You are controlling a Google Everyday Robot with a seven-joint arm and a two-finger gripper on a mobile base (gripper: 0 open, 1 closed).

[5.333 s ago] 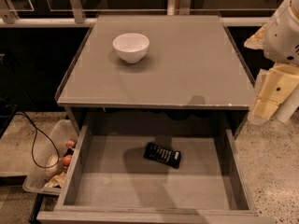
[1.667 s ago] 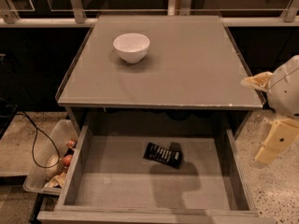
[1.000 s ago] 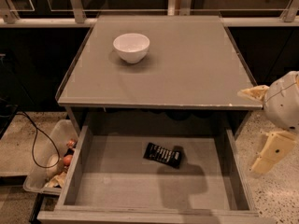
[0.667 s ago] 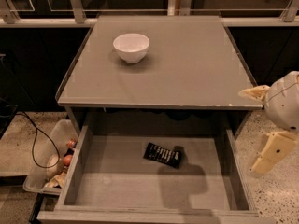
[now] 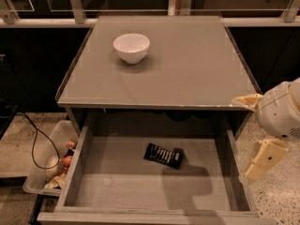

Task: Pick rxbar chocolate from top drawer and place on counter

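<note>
The rxbar chocolate (image 5: 163, 155), a flat black wrapper with white lettering, lies on the floor of the open top drawer (image 5: 112, 191), near its middle and slightly angled. The counter (image 5: 187, 64) is the grey cabinet top above the drawer. My gripper (image 5: 241, 139) hangs at the right edge of the view, beside the drawer's right wall and to the right of the bar. Its two cream fingers (image 5: 263, 159) stand wide apart, holding nothing. It touches neither the bar nor the drawer floor.
A white bowl (image 5: 131, 47) stands on the counter's back left. A clear plastic bin (image 5: 51, 161) with small items sits on the speckled floor left of the drawer, next to a black cable (image 5: 33, 139). A railing runs behind the counter.
My gripper has come down from beside the counter's right edge to beside the drawer's right wall. It has barely moved over the last second. The bar and bowl have not moved.
</note>
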